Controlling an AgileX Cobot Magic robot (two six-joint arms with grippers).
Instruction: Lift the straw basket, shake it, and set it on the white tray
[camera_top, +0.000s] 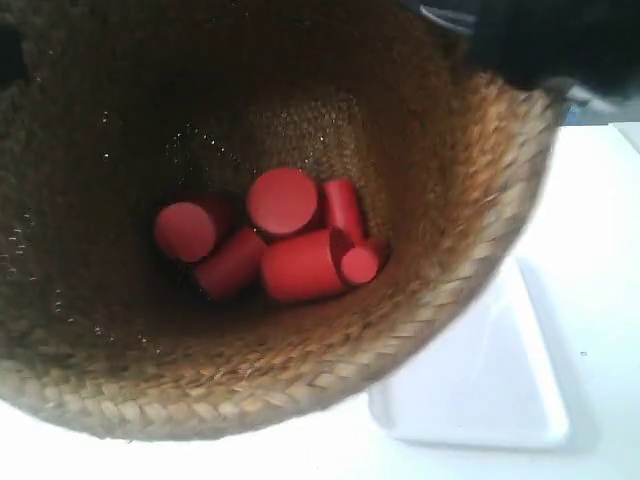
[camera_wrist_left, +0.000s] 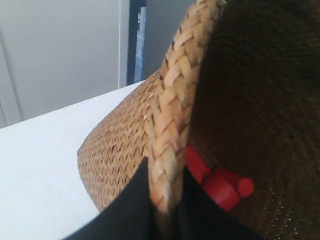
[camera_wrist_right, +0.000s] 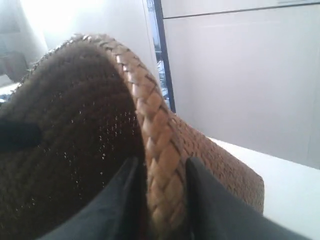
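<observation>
The straw basket (camera_top: 440, 300) fills the exterior view, held high and close to the camera, its dark inside open to me. Several red cylinders (camera_top: 285, 240) lie heaped on its bottom. The white tray (camera_top: 480, 375) rests on the table under the basket's edge at the exterior view's right. My left gripper (camera_wrist_left: 167, 200) is shut on the basket's braided rim (camera_wrist_left: 172, 115), one finger outside, one inside. My right gripper (camera_wrist_right: 165, 200) is shut on the braided rim (camera_wrist_right: 155, 130) too. A dark arm (camera_top: 540, 40) shows at the top right of the exterior view.
The white table (camera_top: 600, 200) shows beside the tray and beneath the basket. Pale wall panels (camera_wrist_right: 240, 75) and a dark blue upright strip (camera_wrist_left: 137, 40) stand behind the table. The red cylinders (camera_wrist_left: 220, 182) also show past the left gripper's inner finger.
</observation>
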